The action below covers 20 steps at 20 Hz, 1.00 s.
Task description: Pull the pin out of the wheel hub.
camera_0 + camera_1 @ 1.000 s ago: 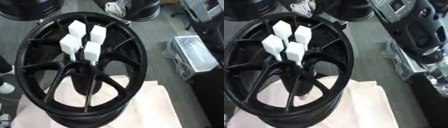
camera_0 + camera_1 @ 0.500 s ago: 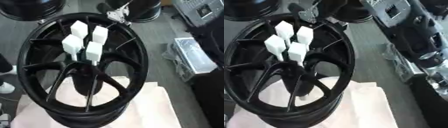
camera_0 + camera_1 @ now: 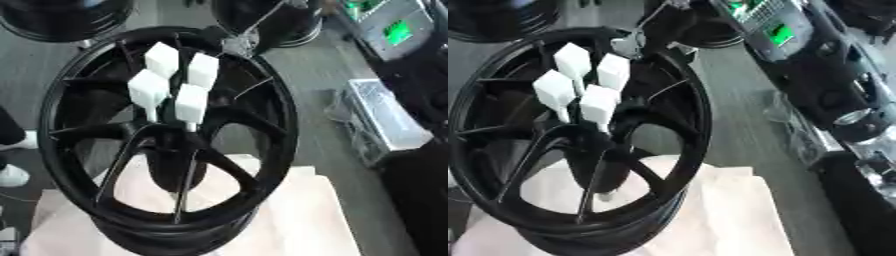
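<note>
The scene is looked down on steeply from the robot's head by two side-by-side eyes, at close range. In both views the black wheel point(image 3: 166, 140) with its four white block-headed pins point(image 3: 175, 85) is seen filling most of the picture, resting on a pale cloth point(image 3: 297, 220). In the right eye view the wheel is shifted towards the left edge, and more of the dark equipment point(image 3: 833, 95) at the right is taken in. The far rims point(image 3: 262, 20) along the top are shared by both.
</note>
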Each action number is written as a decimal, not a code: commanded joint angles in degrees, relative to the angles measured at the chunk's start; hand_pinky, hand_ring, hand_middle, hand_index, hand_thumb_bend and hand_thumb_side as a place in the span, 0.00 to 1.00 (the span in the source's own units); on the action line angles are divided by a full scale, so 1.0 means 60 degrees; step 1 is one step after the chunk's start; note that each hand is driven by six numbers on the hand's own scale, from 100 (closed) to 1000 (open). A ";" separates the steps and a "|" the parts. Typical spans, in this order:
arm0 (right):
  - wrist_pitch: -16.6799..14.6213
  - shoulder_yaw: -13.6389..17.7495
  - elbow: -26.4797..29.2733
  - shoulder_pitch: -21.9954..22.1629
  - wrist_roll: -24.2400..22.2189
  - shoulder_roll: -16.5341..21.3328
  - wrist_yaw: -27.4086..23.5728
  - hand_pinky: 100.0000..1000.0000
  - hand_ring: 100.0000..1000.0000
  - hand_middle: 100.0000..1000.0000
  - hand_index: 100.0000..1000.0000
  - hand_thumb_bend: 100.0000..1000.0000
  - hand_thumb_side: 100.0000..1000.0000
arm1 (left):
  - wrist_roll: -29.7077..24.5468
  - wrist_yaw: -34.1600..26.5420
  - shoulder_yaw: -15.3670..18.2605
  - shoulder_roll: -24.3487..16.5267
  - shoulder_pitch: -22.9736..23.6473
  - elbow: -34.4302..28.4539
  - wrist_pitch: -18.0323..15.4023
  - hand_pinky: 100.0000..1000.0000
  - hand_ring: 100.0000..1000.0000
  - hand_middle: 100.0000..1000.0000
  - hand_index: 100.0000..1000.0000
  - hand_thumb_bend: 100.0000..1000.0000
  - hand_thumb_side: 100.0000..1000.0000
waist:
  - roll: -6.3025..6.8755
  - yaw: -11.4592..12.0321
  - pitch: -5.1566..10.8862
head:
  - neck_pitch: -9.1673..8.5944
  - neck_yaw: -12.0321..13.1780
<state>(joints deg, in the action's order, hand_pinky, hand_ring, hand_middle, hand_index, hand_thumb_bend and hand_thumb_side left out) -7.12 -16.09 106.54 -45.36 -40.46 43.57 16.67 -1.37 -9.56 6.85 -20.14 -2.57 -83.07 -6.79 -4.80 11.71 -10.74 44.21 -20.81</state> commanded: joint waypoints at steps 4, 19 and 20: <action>0.0421 0.0046 0.0126 -0.0188 -0.0707 0.0184 -0.1327 0.71 0.65 0.66 0.83 0.00 0.20 | 0.0002 0.0073 0.0008 -0.0246 -0.0024 -0.0005 -0.0015 0.90 0.97 0.98 0.80 0.04 0.95 | 0.0053 -0.0001 0.0208 | -0.0015 -0.0047; 0.1144 0.0092 0.0172 -0.0172 -0.1187 0.0148 -0.1779 0.71 0.67 0.67 0.83 0.00 0.19 | 0.0008 0.0189 -0.0054 -0.0251 0.0092 0.0248 -0.0046 0.89 0.97 0.98 0.80 0.04 0.96 | 0.0086 -0.0219 0.0290 | -0.0015 0.0267; 0.1126 0.0094 0.0170 -0.0167 -0.1197 0.0143 -0.1729 0.71 0.67 0.67 0.83 0.00 0.18 | 0.0016 0.0198 -0.0052 -0.0250 0.0097 0.0257 -0.0047 0.89 0.97 0.98 0.80 0.04 0.97 | 0.0082 -0.0217 0.0289 | -0.0015 0.0250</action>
<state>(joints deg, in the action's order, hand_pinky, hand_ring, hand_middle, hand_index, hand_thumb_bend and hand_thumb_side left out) -0.43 -16.28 107.24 -45.59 -47.55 43.57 6.30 -1.38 -8.52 6.49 -20.15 -1.95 -81.07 -6.87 -4.62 10.47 -10.05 44.21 -19.29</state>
